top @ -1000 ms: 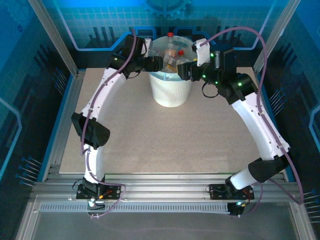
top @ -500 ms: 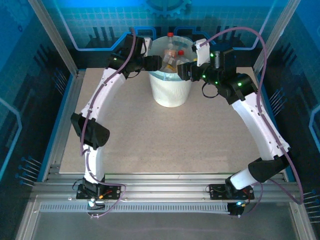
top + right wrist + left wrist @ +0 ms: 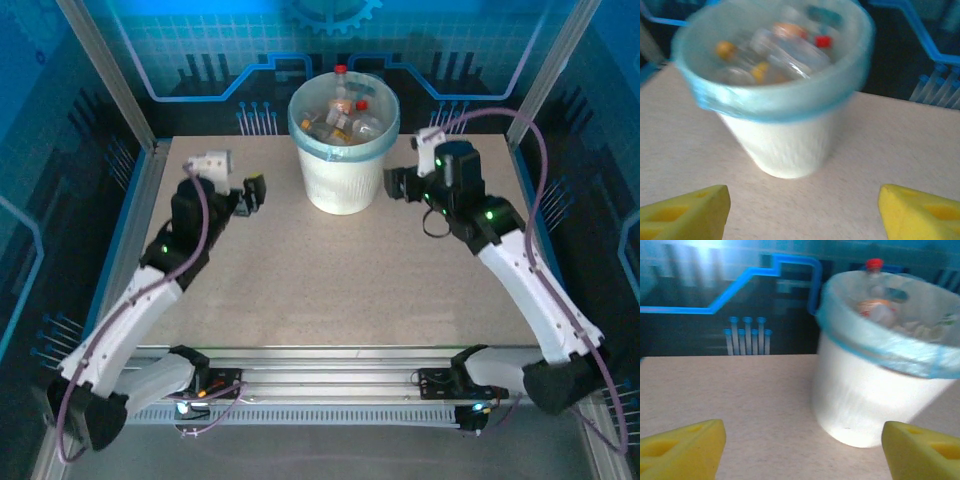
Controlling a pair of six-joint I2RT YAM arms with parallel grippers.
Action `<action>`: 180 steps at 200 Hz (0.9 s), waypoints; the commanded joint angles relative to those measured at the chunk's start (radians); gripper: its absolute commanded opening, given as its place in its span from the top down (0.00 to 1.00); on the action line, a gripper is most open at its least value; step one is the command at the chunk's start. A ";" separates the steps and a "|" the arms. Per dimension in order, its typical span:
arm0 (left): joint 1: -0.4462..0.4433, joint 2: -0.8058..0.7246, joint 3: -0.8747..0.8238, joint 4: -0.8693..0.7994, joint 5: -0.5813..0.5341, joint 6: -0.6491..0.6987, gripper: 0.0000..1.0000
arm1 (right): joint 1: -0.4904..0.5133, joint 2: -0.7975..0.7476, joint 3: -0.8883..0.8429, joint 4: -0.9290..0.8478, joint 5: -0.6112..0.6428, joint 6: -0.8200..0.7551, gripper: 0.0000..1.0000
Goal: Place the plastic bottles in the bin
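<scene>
Bottles [image 3: 343,112] fill the bin [image 3: 343,180] up top, so we reckon that's why left gripper [image 3: 251,192] and right gripper [image 3: 394,183] flank it, jaws apart, empty.

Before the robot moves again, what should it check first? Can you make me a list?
1. The bin stands upright: ok.
2. The plastic bottles are inside the bin: ok, a pile lies in it.
3. The red-capped bottle poking above the rim is safe from tipping out: cannot tell.
4. The left gripper is open and empty: ok.
5. The right gripper is open and empty: ok.
6. Both are apart from the bin: ok, one on each side, not touching it.
</scene>
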 commanded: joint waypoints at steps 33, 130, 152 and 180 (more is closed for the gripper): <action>0.053 -0.072 -0.540 0.471 -0.230 0.097 0.10 | -0.169 -0.219 -0.644 0.522 0.130 -0.077 0.14; 0.363 0.304 -0.601 0.846 0.229 0.135 0.01 | -0.237 0.146 -0.960 1.265 -0.188 -0.290 0.15; 0.427 0.345 -0.571 0.857 0.385 0.086 0.02 | -0.320 0.236 -0.998 1.417 -0.329 -0.251 0.16; 0.446 0.472 -0.652 1.156 0.514 0.075 0.01 | -0.315 0.245 -1.014 1.447 -0.330 -0.262 0.16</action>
